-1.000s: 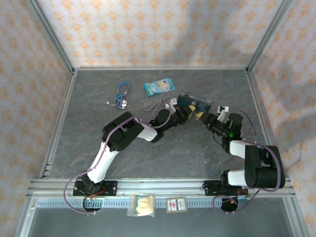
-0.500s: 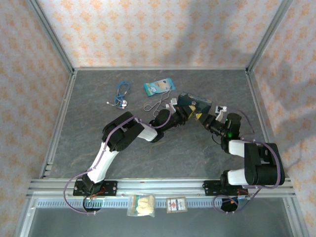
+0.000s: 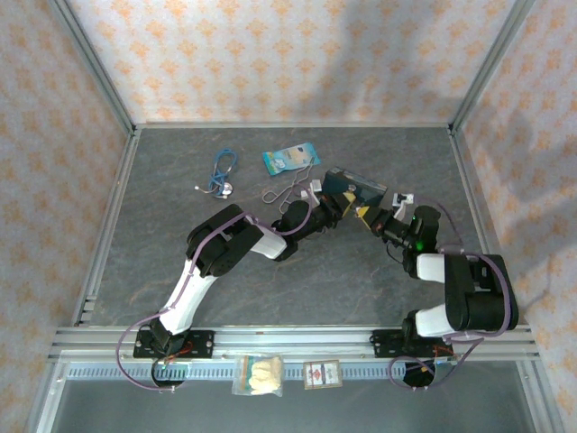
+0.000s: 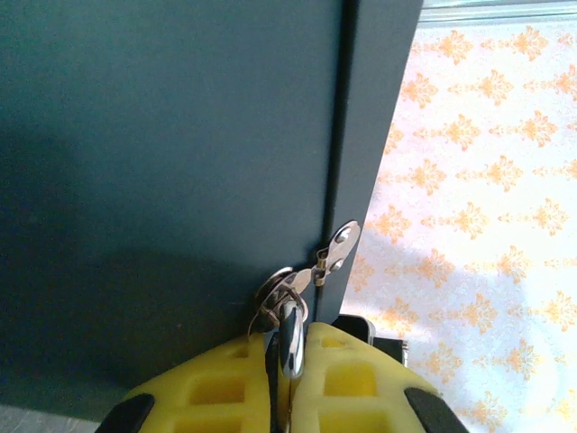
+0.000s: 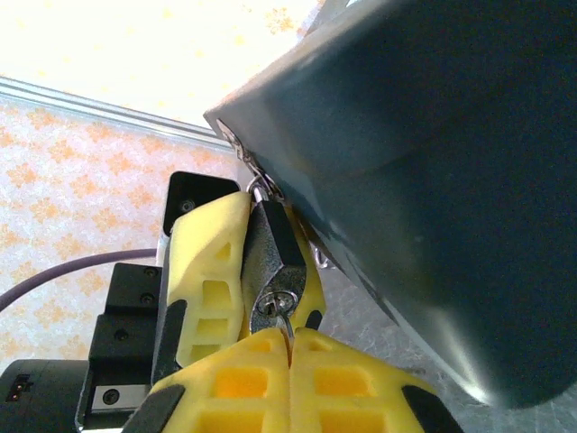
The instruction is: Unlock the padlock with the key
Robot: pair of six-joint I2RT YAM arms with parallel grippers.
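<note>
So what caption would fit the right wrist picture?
Right gripper pinches the key in the padlock, held by the left gripper beside the dark tin.

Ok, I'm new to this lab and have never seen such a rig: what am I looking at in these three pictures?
Two robot arms are bolted to the near edge of a grey table. One picture looks down from above. The other two come from small cameras on each wrist, so the yellow foam at the bottom of each is that arm's own fingers. On the table lie a blue stethoscope, silver forceps and a blue packet. The arms meet at a dark tin, where a tiny padlock hangs at its edge. The left gripper is shut on the padlock. The right gripper pinches the key, whose tip sits in the keyhole.
</note>
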